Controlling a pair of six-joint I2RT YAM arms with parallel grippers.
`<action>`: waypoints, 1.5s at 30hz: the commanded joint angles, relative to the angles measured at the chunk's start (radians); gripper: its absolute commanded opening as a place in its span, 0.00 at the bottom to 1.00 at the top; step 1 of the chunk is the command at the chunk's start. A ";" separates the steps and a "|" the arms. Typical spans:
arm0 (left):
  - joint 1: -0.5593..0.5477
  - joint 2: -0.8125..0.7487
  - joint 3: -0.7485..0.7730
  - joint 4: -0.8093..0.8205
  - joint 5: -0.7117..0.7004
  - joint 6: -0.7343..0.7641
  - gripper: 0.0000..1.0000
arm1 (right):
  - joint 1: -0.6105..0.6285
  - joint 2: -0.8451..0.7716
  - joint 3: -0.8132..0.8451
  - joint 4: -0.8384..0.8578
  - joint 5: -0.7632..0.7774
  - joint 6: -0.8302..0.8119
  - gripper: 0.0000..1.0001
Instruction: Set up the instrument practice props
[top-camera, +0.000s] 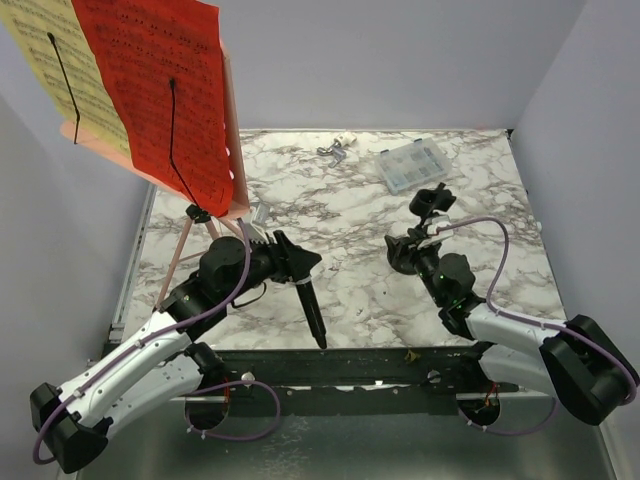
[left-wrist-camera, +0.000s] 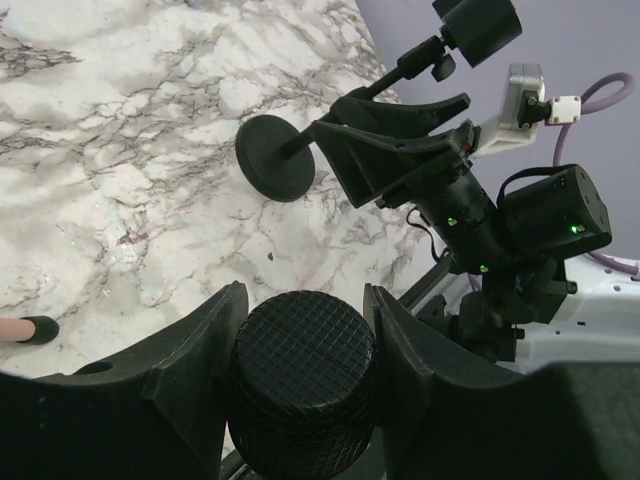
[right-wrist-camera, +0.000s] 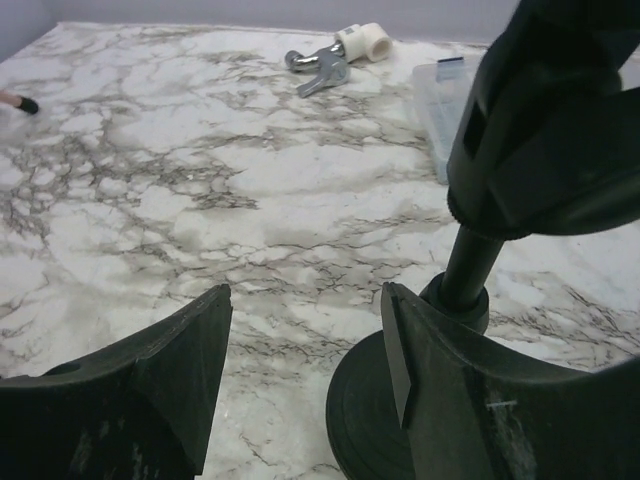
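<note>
The pink music stand (top-camera: 233, 120) stands at the far left on thin tripod legs and carries a yellow page (top-camera: 55, 60) and a red page (top-camera: 160, 90). My left gripper (top-camera: 297, 262) (left-wrist-camera: 305, 296) is shut on the mesh head of the black microphone (top-camera: 313, 315) (left-wrist-camera: 300, 370), whose body points toward the near edge. The microphone's short stand has a round base (left-wrist-camera: 268, 165) (right-wrist-camera: 365, 420) on the marble and a clip on top (top-camera: 432, 201). My right gripper (top-camera: 410, 248) (right-wrist-camera: 305, 292) is open with nothing between its fingers. The stand's pole (right-wrist-camera: 470, 265) rises just outside its right finger.
A clear plastic compartment box (top-camera: 412, 164) (right-wrist-camera: 440, 95) lies at the back right. Small white and metal bits (top-camera: 338, 148) (right-wrist-camera: 335, 60) lie at the back middle. A pink stand foot (left-wrist-camera: 25, 328) (right-wrist-camera: 15, 101) rests on the marble at left. Grey walls close three sides.
</note>
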 joint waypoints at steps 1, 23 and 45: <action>0.005 0.027 0.060 -0.009 0.084 -0.010 0.00 | -0.007 0.041 0.021 0.077 -0.139 -0.086 0.66; 0.005 0.004 0.024 -0.029 0.091 -0.069 0.00 | -0.039 -0.364 -0.092 -0.378 -0.097 0.294 1.00; 0.007 0.010 0.029 -0.048 0.109 -0.086 0.00 | -0.111 0.202 0.048 0.219 0.023 -0.167 0.65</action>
